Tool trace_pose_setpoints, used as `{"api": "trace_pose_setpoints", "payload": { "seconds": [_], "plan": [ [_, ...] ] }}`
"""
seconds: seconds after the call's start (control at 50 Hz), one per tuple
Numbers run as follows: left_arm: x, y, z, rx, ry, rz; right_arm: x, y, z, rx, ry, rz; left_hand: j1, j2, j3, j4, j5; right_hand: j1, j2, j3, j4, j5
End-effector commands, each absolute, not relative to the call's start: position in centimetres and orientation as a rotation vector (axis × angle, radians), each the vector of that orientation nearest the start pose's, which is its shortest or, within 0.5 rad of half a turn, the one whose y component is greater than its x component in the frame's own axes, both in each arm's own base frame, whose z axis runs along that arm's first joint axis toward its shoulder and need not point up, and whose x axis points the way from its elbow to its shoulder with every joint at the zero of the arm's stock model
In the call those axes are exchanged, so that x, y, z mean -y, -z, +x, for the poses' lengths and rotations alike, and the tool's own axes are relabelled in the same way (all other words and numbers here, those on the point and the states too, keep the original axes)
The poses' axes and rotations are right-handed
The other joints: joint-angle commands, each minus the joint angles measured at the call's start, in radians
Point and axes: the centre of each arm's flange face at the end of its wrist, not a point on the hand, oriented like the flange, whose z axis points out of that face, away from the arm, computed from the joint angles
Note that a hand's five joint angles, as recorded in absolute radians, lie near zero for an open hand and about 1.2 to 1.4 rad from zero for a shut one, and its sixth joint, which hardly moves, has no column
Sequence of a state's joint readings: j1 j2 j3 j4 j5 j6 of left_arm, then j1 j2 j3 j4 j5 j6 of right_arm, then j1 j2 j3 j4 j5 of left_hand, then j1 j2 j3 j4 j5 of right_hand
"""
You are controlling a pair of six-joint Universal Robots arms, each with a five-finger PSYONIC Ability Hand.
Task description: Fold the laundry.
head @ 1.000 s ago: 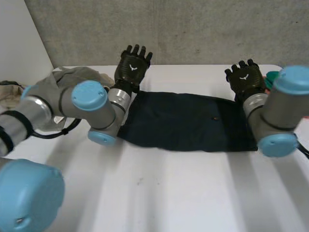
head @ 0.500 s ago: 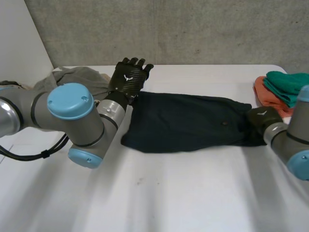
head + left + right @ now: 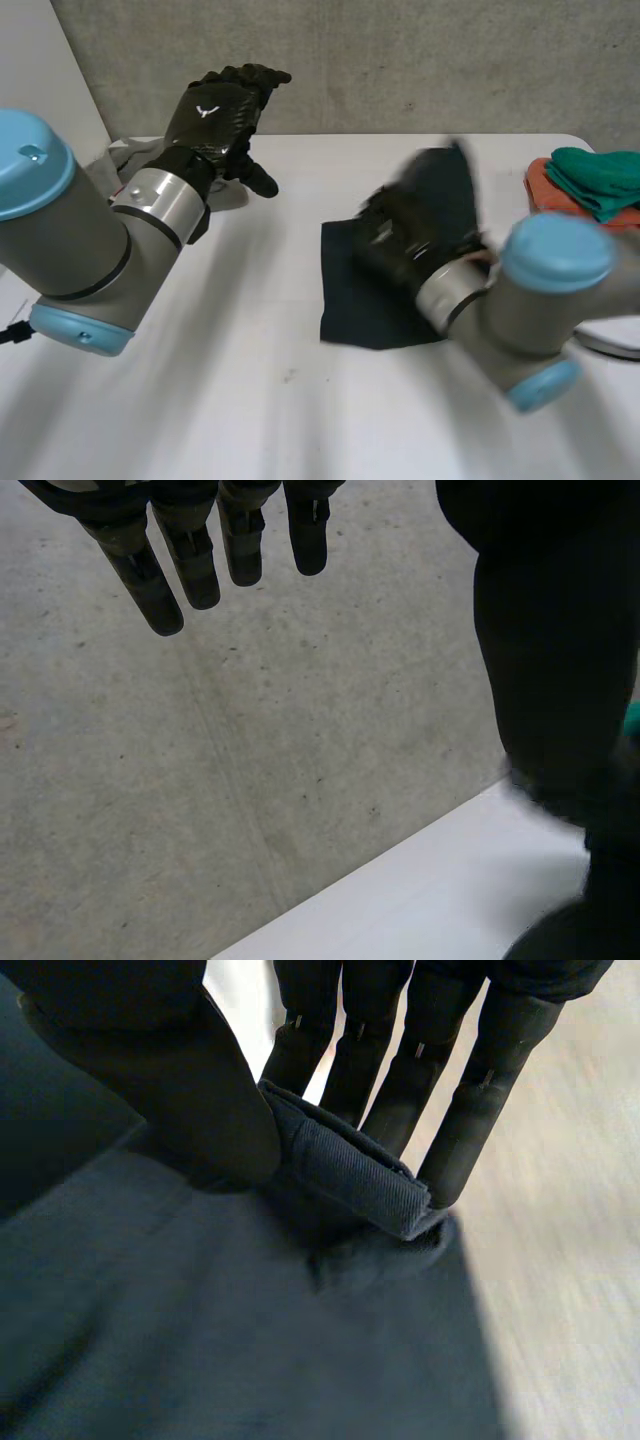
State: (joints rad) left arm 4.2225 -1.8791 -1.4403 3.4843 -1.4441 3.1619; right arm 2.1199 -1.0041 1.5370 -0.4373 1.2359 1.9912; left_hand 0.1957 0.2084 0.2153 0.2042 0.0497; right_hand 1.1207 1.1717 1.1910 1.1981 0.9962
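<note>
The dark blue cloth [image 3: 365,310] is lying right of centre on the white table [image 3: 250,400], and the right hand [image 3: 400,240] is holding one end of it up off the surface, so part of the fabric is standing in a peak above the hand while the rest is lying flat beneath it. In the right wrist view the grip is plain: the thumb [image 3: 170,1070] is pressing a thick stitched hem against the straight fingers [image 3: 470,1130], so this hand is pinching the cloth's edge, and more of the same dark fabric is spreading out under the palm. Over on the other side, the left hand [image 3: 215,115] is hanging high above the table's far left part, well apart from the cloth and touching nothing. Its own wrist view is showing its fingers [image 3: 190,565] straight and loosely spread against the concrete wall [image 3: 250,760], with nothing between them, so that hand is empty and relaxed. A grey garment [image 3: 125,152] is sitting bunched at the far left of the table, behind the left arm. At the far right edge, a folded green cloth [image 3: 598,172] is resting on top of an orange cloth [image 3: 545,190].
</note>
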Motion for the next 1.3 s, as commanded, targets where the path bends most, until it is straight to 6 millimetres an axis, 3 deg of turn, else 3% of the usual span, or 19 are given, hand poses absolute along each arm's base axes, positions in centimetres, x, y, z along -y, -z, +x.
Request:
{"api": "trace_pose_setpoints", "payload": {
  "seconds": [0.02,0.06,0.08,0.16,0.18,0.26,0.36,0.42,0.54,0.7,0.76,0.84,0.94,1.04,1.1,1.22,1.3],
  "plan": [
    [27.8,-27.3,-30.7,-2.241,2.670,0.767,20.3,-12.1,36.1,-1.118,2.026,-2.210,-0.021,-0.034,-0.041,-0.030,-0.050,-0.402,-0.453,-0.472,-0.479,-0.452],
    [27.9,-27.4,-30.8,-2.232,2.678,0.768,20.2,-12.4,36.0,-1.148,2.020,-2.179,-0.021,-0.034,-0.041,-0.030,-0.050,-0.925,-0.976,-0.995,-1.002,-0.975],
    [28.0,-27.3,-30.9,-2.229,2.677,0.771,20.2,-12.6,36.0,-1.173,2.016,-2.148,-0.021,-0.034,-0.041,-0.030,-0.050,-0.946,-0.997,-1.016,-1.024,-0.996],
    [28.7,-27.3,-31.6,-2.188,2.701,0.787,22.4,-17.4,34.4,-1.372,2.082,-1.794,-0.021,-0.034,-0.041,-0.030,-0.050,-0.946,-0.997,-1.016,-1.024,-0.996],
    [29.0,-27.3,-31.8,-2.171,2.710,0.788,23.7,-19.5,33.1,-1.478,2.093,-1.581,-0.021,-0.034,-0.041,-0.030,-0.050,-0.946,-0.997,-1.016,-1.024,-0.996],
    [29.9,-27.6,-33.2,-2.128,2.759,0.793,26.2,-22.7,30.4,-1.646,2.002,-1.101,-0.021,-0.034,-0.041,-0.030,-0.050,-0.946,-0.997,-1.016,-1.024,-0.996],
    [28.6,-26.3,-36.8,-2.205,2.733,0.928,28.6,-22.7,27.3,-1.867,1.867,-0.828,-0.021,-0.034,-0.041,-0.030,-0.050,-0.946,-0.997,-1.016,-1.024,-0.996],
    [28.1,-24.1,-37.9,-2.337,2.605,0.995,30.0,-22.6,26.2,-1.973,1.828,-0.807,-0.021,-0.034,-0.041,-0.030,-0.050,-0.946,-0.997,-1.016,-1.024,-0.996],
    [26.8,-19.0,-38.7,-2.561,2.284,1.064,32.1,-20.3,27.2,-2.088,1.672,-0.857,-0.017,-0.030,-0.037,-0.026,-0.046,-0.946,-0.997,-1.016,-1.024,-0.996],
    [26.3,-16.7,-38.4,-2.586,2.148,0.965,33.2,-17.6,28.3,-2.136,1.483,-0.916,-0.017,-0.030,-0.037,-0.026,-0.046,-0.946,-0.997,-1.016,-1.024,-0.996],
    [26.0,-16.0,-38.3,-2.611,2.089,0.984,33.4,-17.1,28.4,-2.132,1.489,-0.947,-0.017,-0.030,-0.037,-0.026,-0.046,-0.946,-0.997,-1.016,-1.024,-0.996],
    [25.8,-13.7,-38.1,-2.651,1.942,1.040,34.1,-14.7,28.2,-2.193,1.499,-1.046,-0.014,-0.027,-0.034,-0.023,-0.043,-0.946,-0.997,-1.016,-1.024,-0.996],
    [25.9,-11.9,-38.3,-2.630,1.863,1.107,34.5,-13.1,27.5,-2.295,1.540,-1.176,-0.003,-0.015,-0.022,-0.011,-0.031,-0.946,-0.997,-1.016,-1.024,-0.996],
    [26.1,-12.2,-38.1,-2.613,1.852,1.125,34.5,-12.8,26.9,-2.344,1.582,-1.308,0.003,-0.010,-0.016,-0.005,-0.025,-0.946,-0.997,-1.016,-1.024,-0.996],
    [26.0,-13.3,-38.3,-2.601,1.886,1.127,34.3,-13.9,26.9,-2.323,1.628,-1.290,0.003,-0.010,-0.016,-0.005,-0.025,-0.946,-0.997,-1.016,-1.024,-0.996],
    [26.0,-18.6,-38.4,-2.536,2.082,1.153,32.6,-18.6,27.6,-2.199,1.803,-1.224,0.000,-0.012,-0.019,-0.008,-0.028,-0.946,-0.997,-1.016,-1.024,-0.996],
    [26.3,-21.7,-38.2,-2.495,2.209,1.212,30.7,-18.8,27.2,-2.167,1.836,-1.219,-0.006,-0.018,-0.025,-0.014,-0.034,-0.946,-0.997,-1.016,-1.024,-0.996]
  ]
}}
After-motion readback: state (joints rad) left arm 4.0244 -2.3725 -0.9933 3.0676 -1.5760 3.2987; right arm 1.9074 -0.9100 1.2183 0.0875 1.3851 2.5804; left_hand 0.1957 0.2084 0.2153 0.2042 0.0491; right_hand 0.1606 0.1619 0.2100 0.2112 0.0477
